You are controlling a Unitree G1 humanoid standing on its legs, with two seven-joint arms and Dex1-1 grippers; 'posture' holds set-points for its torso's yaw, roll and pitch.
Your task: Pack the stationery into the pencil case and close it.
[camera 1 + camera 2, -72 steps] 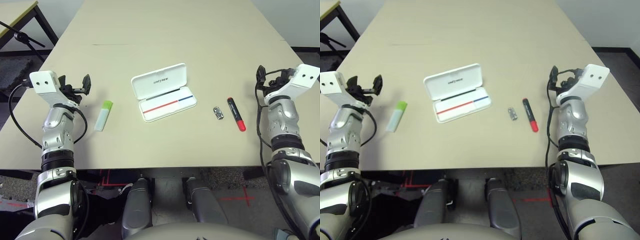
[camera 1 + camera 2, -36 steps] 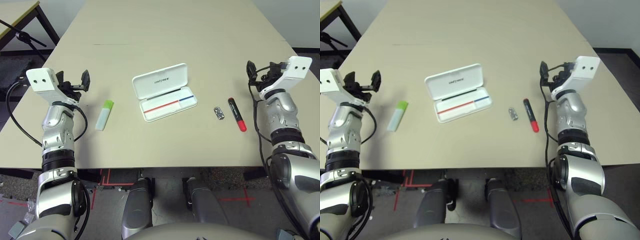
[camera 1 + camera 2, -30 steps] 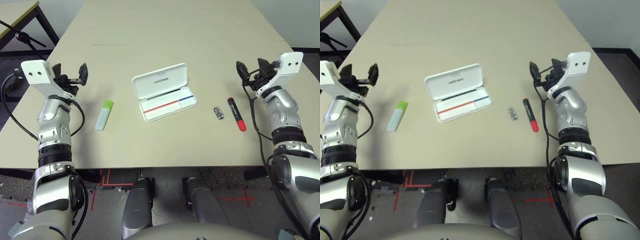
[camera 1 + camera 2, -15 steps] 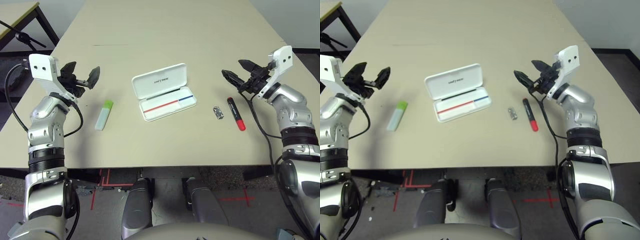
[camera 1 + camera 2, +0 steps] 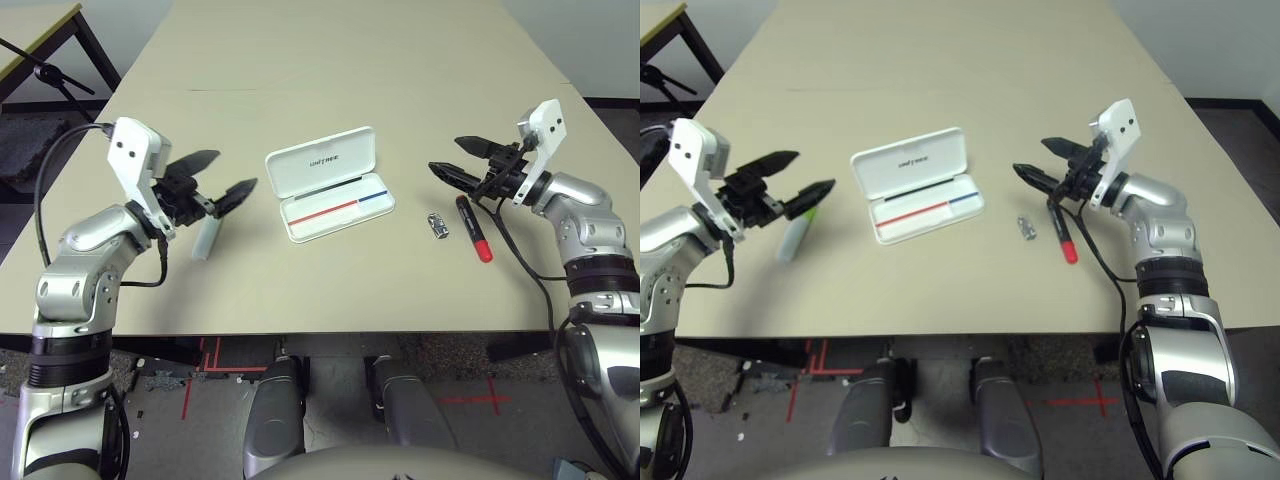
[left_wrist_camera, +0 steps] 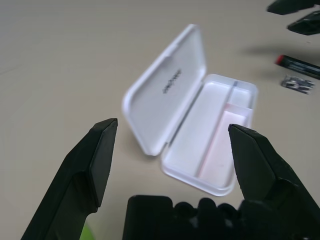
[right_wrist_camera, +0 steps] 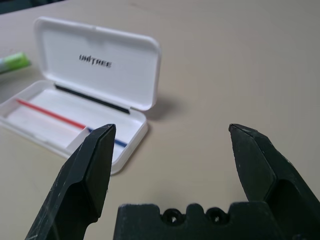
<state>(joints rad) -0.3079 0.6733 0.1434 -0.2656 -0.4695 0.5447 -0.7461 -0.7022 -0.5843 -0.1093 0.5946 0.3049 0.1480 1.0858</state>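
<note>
Nothing is packed yet; both claws, left [image 5: 216, 178] and right [image 5: 460, 160], are held wide and empty; the stick [image 5: 206, 240] and marker [image 5: 472, 228] must be grasped next, by judgement

white pencil case [image 5: 329, 183] lies open mid-table; green-capped stick [image 5: 207, 236] left, clip [image 5: 437, 226] and red-black marker [image 5: 473, 229] right.
</note>
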